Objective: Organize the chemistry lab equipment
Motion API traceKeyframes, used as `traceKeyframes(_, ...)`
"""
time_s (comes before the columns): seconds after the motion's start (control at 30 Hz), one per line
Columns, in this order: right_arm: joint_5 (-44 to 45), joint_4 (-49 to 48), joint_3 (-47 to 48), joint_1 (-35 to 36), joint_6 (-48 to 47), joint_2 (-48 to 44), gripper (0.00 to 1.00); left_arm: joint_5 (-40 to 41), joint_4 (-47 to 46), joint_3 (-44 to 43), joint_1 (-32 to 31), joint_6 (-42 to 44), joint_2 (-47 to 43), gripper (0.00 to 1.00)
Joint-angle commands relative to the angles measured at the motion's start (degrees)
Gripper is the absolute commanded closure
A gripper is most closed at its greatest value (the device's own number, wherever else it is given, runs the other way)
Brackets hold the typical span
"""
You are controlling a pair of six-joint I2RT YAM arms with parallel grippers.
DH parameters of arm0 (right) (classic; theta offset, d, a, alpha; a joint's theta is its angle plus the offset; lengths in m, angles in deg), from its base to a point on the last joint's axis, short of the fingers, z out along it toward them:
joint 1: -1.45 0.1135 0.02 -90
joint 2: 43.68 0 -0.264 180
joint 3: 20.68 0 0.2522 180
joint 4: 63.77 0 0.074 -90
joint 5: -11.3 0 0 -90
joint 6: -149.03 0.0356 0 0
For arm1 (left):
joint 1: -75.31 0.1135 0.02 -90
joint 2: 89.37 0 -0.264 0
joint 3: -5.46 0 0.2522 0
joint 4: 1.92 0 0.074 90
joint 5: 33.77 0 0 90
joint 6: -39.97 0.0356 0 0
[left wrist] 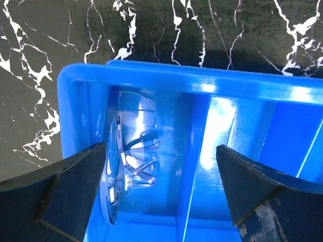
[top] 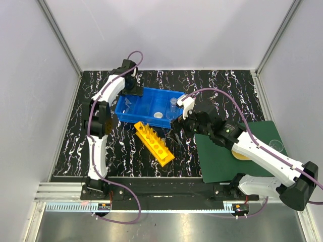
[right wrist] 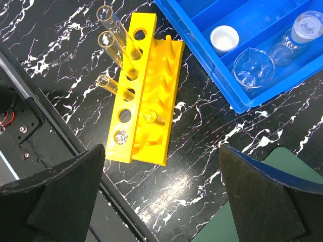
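Where the left arm reaches over the far left end of the blue bin (top: 146, 96), the left gripper (left wrist: 161, 189) is seen with its jaws wide apart and nothing clamped. A clear glass vessel (left wrist: 131, 156) is found lying on its side in that end compartment, just beside the gripper's left finger (left wrist: 75, 194); whether the two touch cannot be told. The right gripper (right wrist: 161, 194) is held above the marbled black table (top: 212, 88), its jaws likewise spread and empty. A yellow rack (right wrist: 151, 101) is placed just in front of the bin, set at an angle. Three glass tubes (right wrist: 108, 43) are stood in the holes at one end of the rack. In the bin's right part, a small white round piece (right wrist: 224, 38), a beaker (right wrist: 252, 68) and an upright glass jar (right wrist: 298, 35) are kept. A dark green mat (top: 227, 156) is laid under the right arm.
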Motion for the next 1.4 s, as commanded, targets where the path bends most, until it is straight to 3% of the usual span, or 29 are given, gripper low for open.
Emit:
traceKeyframes(0.0, 0.4, -2.6, 0.8, 0.5, -0.4, -0.2, 0.00, 0.4, -0.3, 0.3, 0.5, 0.4, -1.4, 0.01)
traceKeyframes(0.27, 1.0, -2.1, 1.0, 0.6, 0.0, -1.0, 0.00, -2.4, -0.3, 1.3, 0.5, -0.3, -6.7, 0.01)
traceKeyframes(0.5, 3.3, -0.1, 3.2, 0.7, 0.9, 0.0, 0.00, -5.9, -2.3, 5.8, -0.1, 1.0, -17.9, 0.01)
traceKeyframes(0.77, 15.4, 2.3, 6.9, 0.8, 3.1, 2.0, 0.00, -8.6, 1.1, 8.4, -0.4, -2.2, -27.9, 0.01)
traceKeyframes(1.0, 20.9, 6.2, 12.7, 0.7, 3.6, 4.4, 0.00, -10.0, -2.5, 21.1, -0.4, -0.8, -45.0, 0.01)
traceKeyframes(1.2, 34.1, 11.6, 16.5, 0.7, 7.2, 3.8, 0.00, -8.7, -4.7, 28.7, -0.4, -2.2, -59.4, 0.01)
traceKeyframes(1.37, 38.8, 15.8, 20.0, 0.6, 10.1, 1.2, 0.00, -8.3, -4.5, 33.4, -0.4, -2.9, -70.3, 0.01)
